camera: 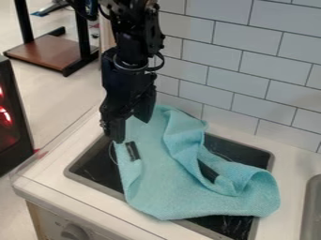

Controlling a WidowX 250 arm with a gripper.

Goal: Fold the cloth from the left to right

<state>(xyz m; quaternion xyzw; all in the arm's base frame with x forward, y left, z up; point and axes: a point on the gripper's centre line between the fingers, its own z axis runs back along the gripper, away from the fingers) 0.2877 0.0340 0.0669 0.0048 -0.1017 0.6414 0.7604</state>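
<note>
Item: my gripper (pixel 132 130), just left of centre, pointing down by the cloth's left edge, presumably placed to take it; fingers parted, apparently gripping nothing, contact uncertain. Item: one blue cloth (pixel 166 180), draped across the stove top (pixel 94 164), rumpled at right, likely hindering a flat fold.

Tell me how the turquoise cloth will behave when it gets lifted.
The cloth will probably be floppy and droop from wherever it's held, since it already lies in loose, soft folds. It is likely light for its spread, as its edges look thin. Its slightly rough weave suggests it shouldn't be very slippery.
</note>
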